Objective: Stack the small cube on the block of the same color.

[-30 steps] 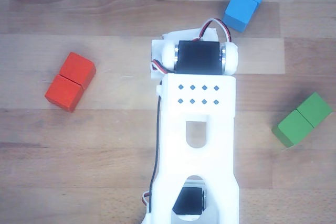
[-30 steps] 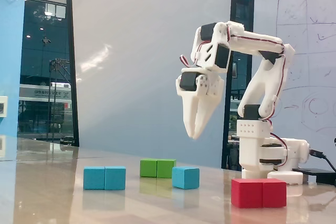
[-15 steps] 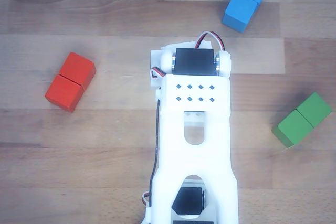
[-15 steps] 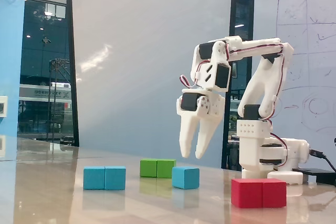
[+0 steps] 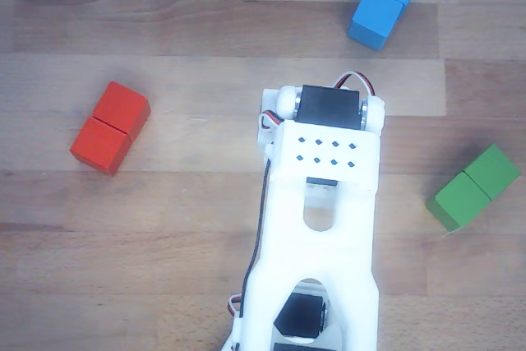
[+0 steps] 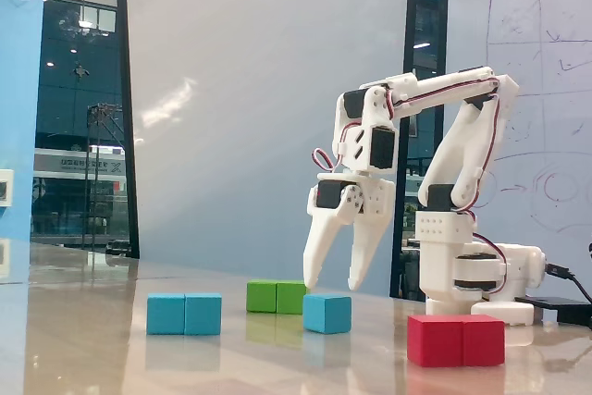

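In the fixed view the small cube (image 6: 326, 313) sits on the table in front of the green block. My gripper (image 6: 331, 285) hangs just above it, fingers spread open and pointing down, nothing between them. The blue block (image 6: 184, 314), two cubes long, lies well to the left of the cube. In the other view, which looks down from above, the blue block (image 5: 384, 2) lies at the top right. There the white arm (image 5: 322, 203) covers both the small cube and the gripper's fingers.
A red two-cube block (image 6: 456, 339) lies at the front right of the fixed view, seen at the left from above (image 5: 109, 127). A green two-cube block (image 6: 277, 296) lies behind the small cube, at the right edge from above (image 5: 474, 187). The arm's base (image 6: 462, 275) stands at the right.
The gripper has come down towards the small cube and its fingers have spread from shut to open. The blocks have not moved.
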Robot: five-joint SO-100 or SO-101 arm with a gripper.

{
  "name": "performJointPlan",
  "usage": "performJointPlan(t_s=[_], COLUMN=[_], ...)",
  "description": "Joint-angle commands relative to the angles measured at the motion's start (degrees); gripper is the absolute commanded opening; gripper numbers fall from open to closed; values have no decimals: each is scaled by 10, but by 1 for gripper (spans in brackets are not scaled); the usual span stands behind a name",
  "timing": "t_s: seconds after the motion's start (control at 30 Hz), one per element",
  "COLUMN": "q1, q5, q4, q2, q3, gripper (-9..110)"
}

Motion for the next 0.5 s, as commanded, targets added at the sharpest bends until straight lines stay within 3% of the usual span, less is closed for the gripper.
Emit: performJointPlan(t_s=[0.0,0.47], q1=[4,8], q5=[-7,-6], q4=[4,-72], q2=[21,-4], q3=[-3,34], gripper=[26,26])
